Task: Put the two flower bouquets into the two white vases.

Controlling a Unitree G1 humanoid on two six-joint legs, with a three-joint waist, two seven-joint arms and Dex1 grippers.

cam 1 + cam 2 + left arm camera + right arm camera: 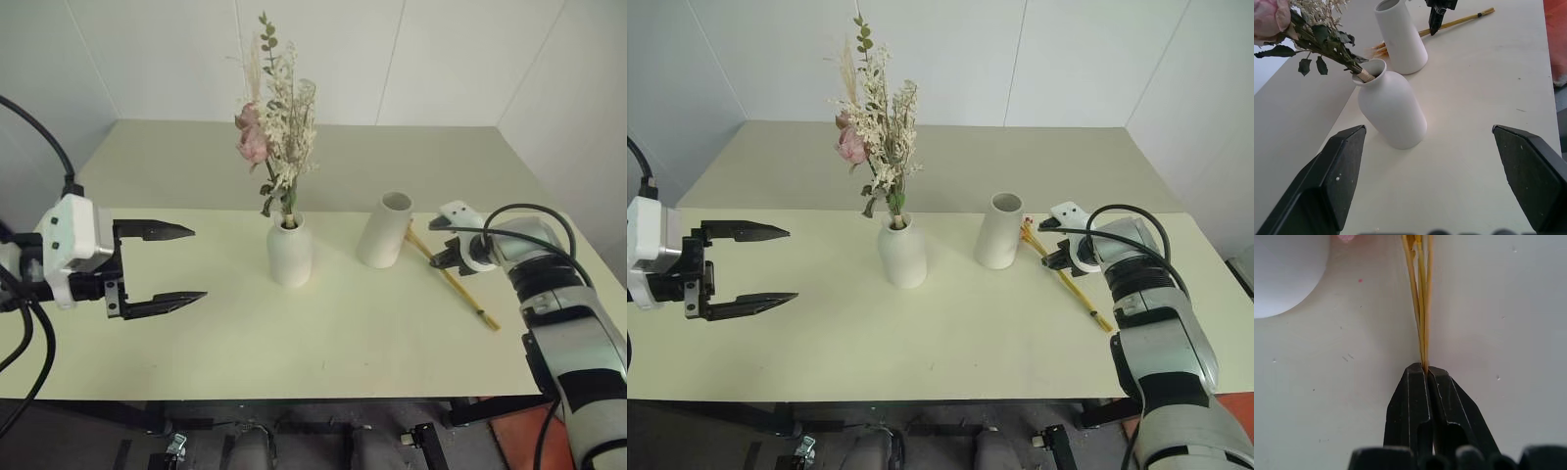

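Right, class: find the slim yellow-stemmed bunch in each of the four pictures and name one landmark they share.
Left eye: slim bunch on the table, right of the wide-mouthed vase.
Right eye: right of that vase again.
Left wrist: behind that vase.
Right wrist: stems pinched in the right claw.
Landmark: the wide-mouthed vase.

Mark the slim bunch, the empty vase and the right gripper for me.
slim bunch (460,286), left eye view, on its yellow stems.
wide-mouthed vase (384,235), left eye view, on its side wall.
right gripper (1427,374), right wrist view, at its closed fingertips.
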